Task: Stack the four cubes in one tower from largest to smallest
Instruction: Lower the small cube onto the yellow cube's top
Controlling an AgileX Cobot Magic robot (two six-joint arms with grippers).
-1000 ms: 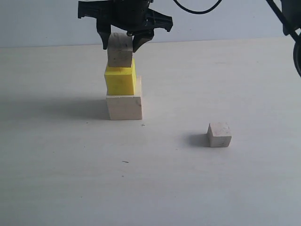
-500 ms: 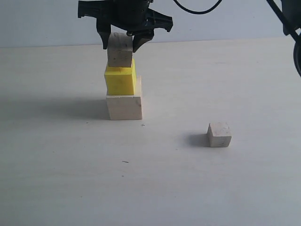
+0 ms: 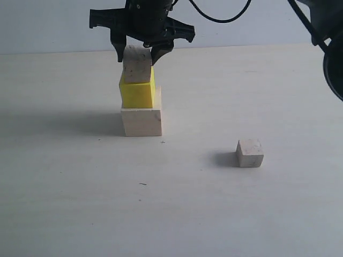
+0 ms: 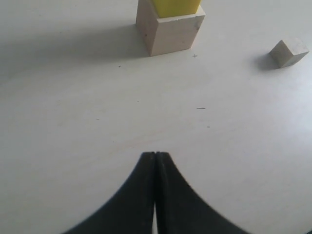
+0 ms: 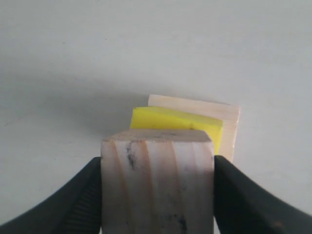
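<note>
- The right gripper (image 3: 138,54) (image 5: 157,195) reaches across the middle and hangs over the left half of the tabletop (image 3: 214,209), pointing straight down from above, with a black cable (image 3: 220,16) looping away behind it.
- Its jaws grasp a small cube (image 3: 137,63) (image 5: 157,187), with one dark finger (image 5: 78,204) pressed against each side face.
- The small cube's underside appears to meet the top of the yellow cube (image 3: 137,94) (image 5: 175,122). It sits slightly tilted and a little left of centre, and the exterior view does not settle whether it bears its full weight there.
- The yellow cube stands on the large wooden cube (image 3: 141,122) (image 4: 170,31) (image 5: 233,122), set toward its left and front edges, so that a strip of the wooden top shows on the right.
- The second small cube (image 3: 250,153) (image 4: 289,51) lies alone on the tabletop, well apart from the stack, to the right and nearer the camera.
- The left gripper (image 4: 155,156) is held high over bare tabletop, aimed toward the stack. Its jaws are clenched tip to tip with nothing between them.
</note>
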